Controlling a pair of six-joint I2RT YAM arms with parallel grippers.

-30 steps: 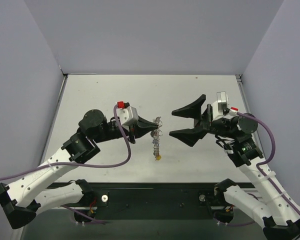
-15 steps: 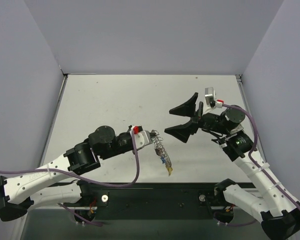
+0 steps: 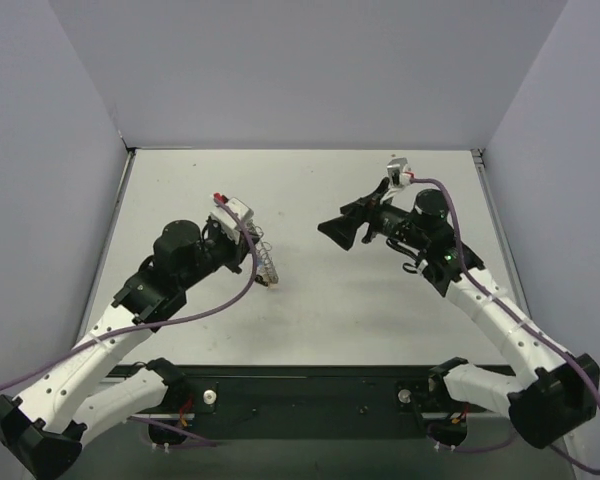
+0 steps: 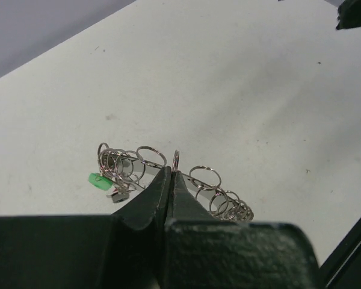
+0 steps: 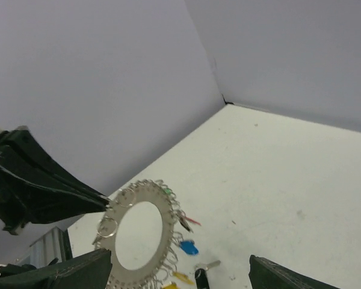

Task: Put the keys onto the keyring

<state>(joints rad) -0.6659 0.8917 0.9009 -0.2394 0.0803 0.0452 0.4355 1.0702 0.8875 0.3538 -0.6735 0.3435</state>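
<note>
Holding the keyring (image 3: 268, 263) up over the counter (image 3: 380, 310), the left end effector (image 3: 251, 243) has swung it from the middle of the top view over to the left. It is pinched tight on the rim. The right end effector (image 3: 337, 226) has turned to face it, spread wide and empty, so threading could start. The shiny metal hoop has little wire loops all round. Tiny keys (image 5: 188, 247) with bright plastic heads hang at its lower edge.
</note>
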